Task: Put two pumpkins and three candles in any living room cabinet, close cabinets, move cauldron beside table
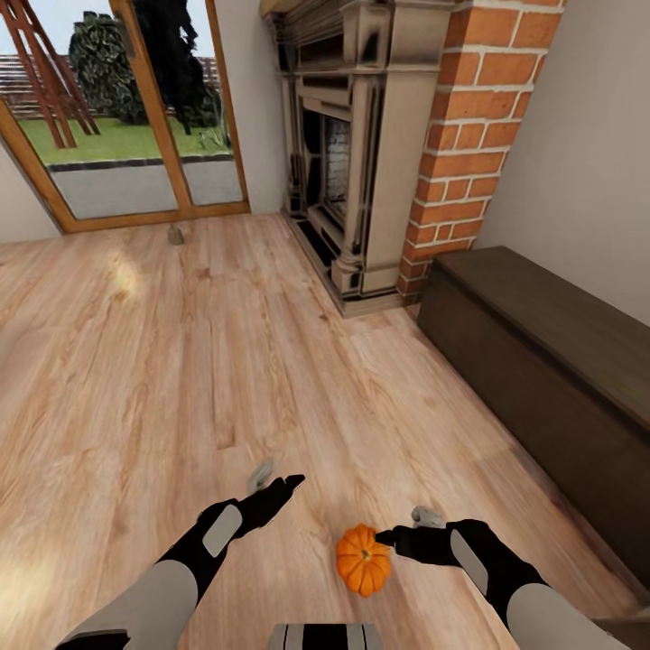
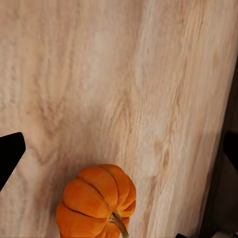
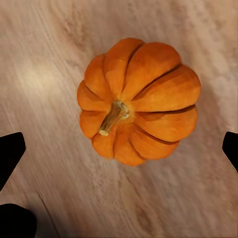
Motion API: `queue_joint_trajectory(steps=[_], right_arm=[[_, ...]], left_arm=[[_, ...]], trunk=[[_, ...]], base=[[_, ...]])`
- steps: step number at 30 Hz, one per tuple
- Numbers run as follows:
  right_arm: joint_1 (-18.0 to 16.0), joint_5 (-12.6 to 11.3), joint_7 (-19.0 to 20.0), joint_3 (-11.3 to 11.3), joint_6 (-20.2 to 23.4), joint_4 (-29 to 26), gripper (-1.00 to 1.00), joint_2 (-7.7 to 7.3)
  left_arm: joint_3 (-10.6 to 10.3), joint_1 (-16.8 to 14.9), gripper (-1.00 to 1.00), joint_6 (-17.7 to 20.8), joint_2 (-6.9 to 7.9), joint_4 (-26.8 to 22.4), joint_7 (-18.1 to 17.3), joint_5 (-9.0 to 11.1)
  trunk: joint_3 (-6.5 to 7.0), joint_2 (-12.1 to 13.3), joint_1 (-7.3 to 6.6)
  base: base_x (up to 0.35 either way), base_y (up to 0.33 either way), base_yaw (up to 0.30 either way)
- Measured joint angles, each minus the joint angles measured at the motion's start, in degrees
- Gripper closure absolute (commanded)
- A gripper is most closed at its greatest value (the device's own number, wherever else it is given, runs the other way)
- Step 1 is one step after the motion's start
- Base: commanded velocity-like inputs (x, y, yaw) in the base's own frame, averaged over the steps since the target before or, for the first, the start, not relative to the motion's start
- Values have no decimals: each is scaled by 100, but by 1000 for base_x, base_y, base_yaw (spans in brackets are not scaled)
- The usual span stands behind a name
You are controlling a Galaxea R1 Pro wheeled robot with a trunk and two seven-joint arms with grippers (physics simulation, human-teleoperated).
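On the light wood plank floor point(image 1: 181, 361) below my head camera, the ribbed orange pumpkin point(image 1: 364, 560) sits between my forward-reaching left gripper point(image 1: 280, 492) and right gripper point(image 1: 397, 539), beside the long dark brown cabinet point(image 1: 542, 379), while the right wrist shows its stem point(image 3: 113, 116) slanting sideways between wide-open, empty fingertips point(image 3: 10, 153).

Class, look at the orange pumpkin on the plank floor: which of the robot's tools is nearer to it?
Right. The right tool sits just beside the pumpkin, open above it; the left tool is farther off, across the floor.
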Motion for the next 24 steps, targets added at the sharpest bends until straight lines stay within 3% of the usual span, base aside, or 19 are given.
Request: queue_joint_trajectory(steps=[9,24], right_arm=[[0,7,-7,4,2,-1,-100,0],[0,11,-5,3,1,0,-100,0]], left_arm=[[0,0,-100,-2,0,11,9,-3],[0,-3,-100,-2,0,16,9,-1]], trunk=[[0,0,3],[-332,-20,42]], base=[[69,24,0],[0,0,0]])
